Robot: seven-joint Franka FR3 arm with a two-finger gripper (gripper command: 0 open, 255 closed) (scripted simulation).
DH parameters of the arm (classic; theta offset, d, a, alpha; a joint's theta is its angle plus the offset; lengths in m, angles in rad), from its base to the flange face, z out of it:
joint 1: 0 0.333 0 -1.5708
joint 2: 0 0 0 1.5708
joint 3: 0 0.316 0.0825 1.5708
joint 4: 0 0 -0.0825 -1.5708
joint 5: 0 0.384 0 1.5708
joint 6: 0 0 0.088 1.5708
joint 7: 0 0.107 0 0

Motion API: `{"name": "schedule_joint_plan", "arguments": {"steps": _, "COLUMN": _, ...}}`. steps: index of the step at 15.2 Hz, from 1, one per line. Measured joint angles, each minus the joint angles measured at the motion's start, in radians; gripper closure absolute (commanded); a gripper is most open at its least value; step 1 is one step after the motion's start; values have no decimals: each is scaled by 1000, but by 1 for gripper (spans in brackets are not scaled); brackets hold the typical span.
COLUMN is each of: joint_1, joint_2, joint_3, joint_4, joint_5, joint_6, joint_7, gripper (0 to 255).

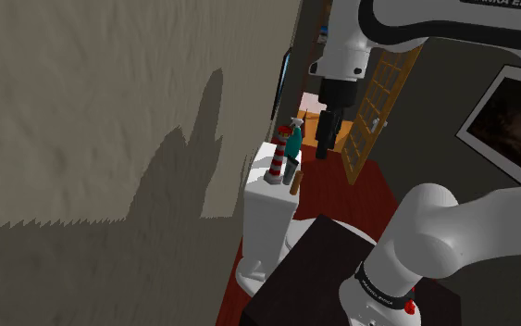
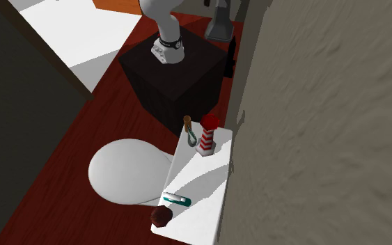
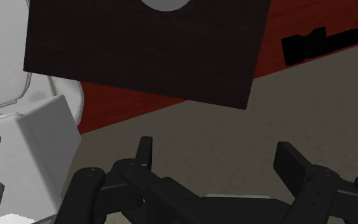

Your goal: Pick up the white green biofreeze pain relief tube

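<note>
The white and green tube (image 2: 177, 200) stands upright on the white toilet tank lid (image 2: 198, 174), near the end far from the stand. In the shoulder view the tube (image 1: 292, 144) shows as a teal shape with a white cap, beyond a striped figure. My black gripper (image 1: 324, 148) hangs in the air off the tank's side, to the shoulder view's right of the tube and apart from it. In the wrist view my gripper (image 3: 219, 159) is open, its fingers (image 3: 145, 156) wide apart with nothing between them.
A red-and-white striped lighthouse figure (image 2: 207, 136) and a brown stick (image 2: 187, 124) stand at the lid's stand-side end. A dark red object (image 2: 161, 218) sits by the tube. The toilet bowl (image 2: 128, 170), black stand (image 2: 180, 69), rough wall (image 2: 312, 139) and red floor (image 2: 62, 160) surround the tank.
</note>
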Motion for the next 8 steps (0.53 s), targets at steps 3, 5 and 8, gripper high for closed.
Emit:
{"name": "schedule_joint_plan", "arguments": {"steps": 3, "joint_1": -12, "joint_2": 29, "joint_3": -14, "joint_4": -6, "joint_5": -13, "joint_6": 28, "joint_7": -7, "gripper": 0}}
{"name": "schedule_joint_plan", "arguments": {"steps": 5, "joint_1": -29, "joint_2": 79, "joint_3": -31, "joint_4": -3, "joint_5": -29, "joint_6": 66, "joint_7": -14, "gripper": 0}}
{"name": "schedule_joint_plan", "arguments": {"steps": 8, "joint_1": -54, "joint_2": 172, "joint_3": -59, "joint_4": 2, "joint_5": -53, "joint_6": 140, "joint_7": -25, "gripper": 0}}
